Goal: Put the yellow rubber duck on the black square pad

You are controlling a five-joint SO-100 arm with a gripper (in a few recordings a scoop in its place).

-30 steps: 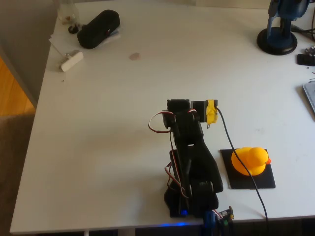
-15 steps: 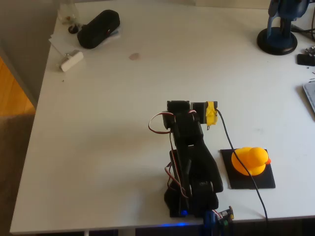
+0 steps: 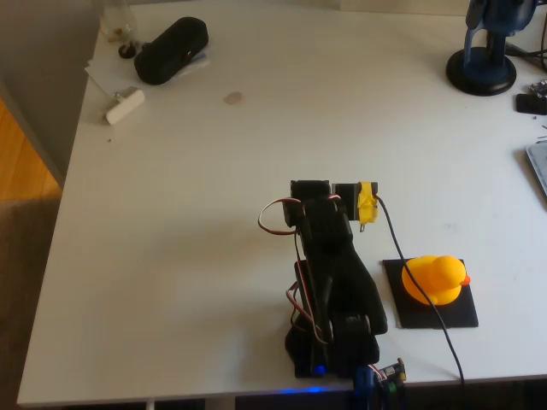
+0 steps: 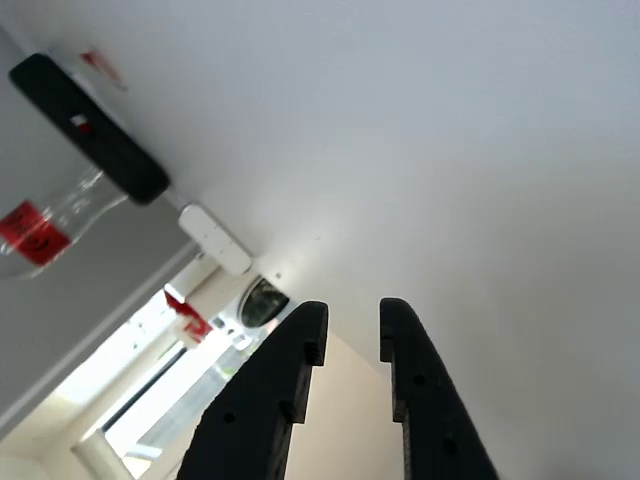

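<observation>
The yellow rubber duck [image 3: 436,278] sits upright on the black square pad [image 3: 429,318] near the table's front right edge in the overhead view. It covers the pad's upper half, with its beak pointing right. The black arm [image 3: 329,273] stands folded over its base, left of the pad and apart from the duck. A strip of yellow tape [image 3: 367,201] wraps its upper part. In the wrist view my gripper [image 4: 350,335] points over bare white table, its two black fingers [image 4: 415,400] a narrow gap apart with nothing between them.
A black oblong pouch [image 3: 171,49] and a small white block [image 3: 124,105] lie at the table's far left corner. A blue stand [image 3: 485,64] is at the far right. A black cable [image 3: 419,282] runs from the arm across the pad to the front edge.
The folded arm's upper part has shifted very slightly towards its base. The duck and the pad have not moved.
</observation>
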